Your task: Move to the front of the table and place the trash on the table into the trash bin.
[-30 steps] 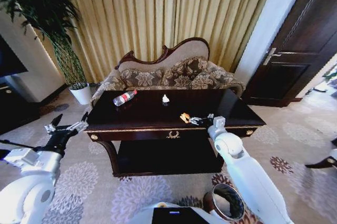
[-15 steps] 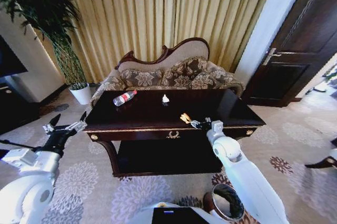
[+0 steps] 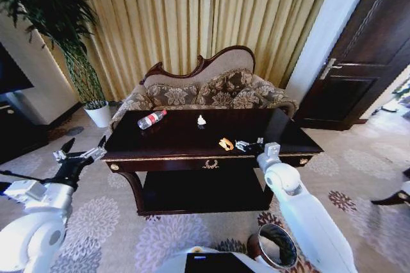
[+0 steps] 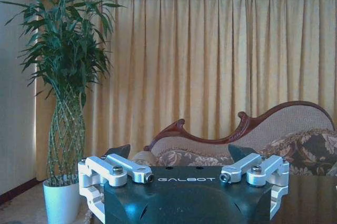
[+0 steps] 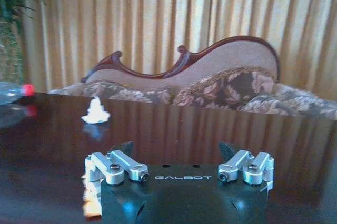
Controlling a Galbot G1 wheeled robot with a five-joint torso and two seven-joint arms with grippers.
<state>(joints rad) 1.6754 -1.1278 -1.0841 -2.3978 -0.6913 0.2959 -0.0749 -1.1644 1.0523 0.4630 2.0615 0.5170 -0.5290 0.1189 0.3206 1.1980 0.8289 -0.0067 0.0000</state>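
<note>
On the dark table [image 3: 186, 140] lie a clear bottle with a red label [image 3: 152, 119] at the back left, a white paper wad [image 3: 201, 120] at the back middle, and an orange scrap [image 3: 225, 143] near the front edge. My right gripper [image 3: 243, 147] hovers low over the table just right of the scrap, open with nothing between its fingers [image 5: 176, 148]. From the right wrist, the paper wad [image 5: 96, 112] and the bottle [image 5: 13, 91] lie farther off, and the scrap [image 5: 91, 205] sits beside one finger. The reddish-brown trash bin [image 3: 273, 246] stands on the carpet under my right arm. My left gripper [image 3: 85, 145] is open, held off the table's left end.
A carved floral sofa [image 3: 205, 90] stands right behind the table, with curtains beyond it. A tall plant in a white pot [image 3: 98, 113] stands at the back left. A dark door [image 3: 359, 55] is at the right. The table has a lower shelf [image 3: 198, 190].
My right gripper rose slightly beside the orange scrap and shifted a little to the right. The scrap, bottle and paper have not moved. The left arm holds still.
</note>
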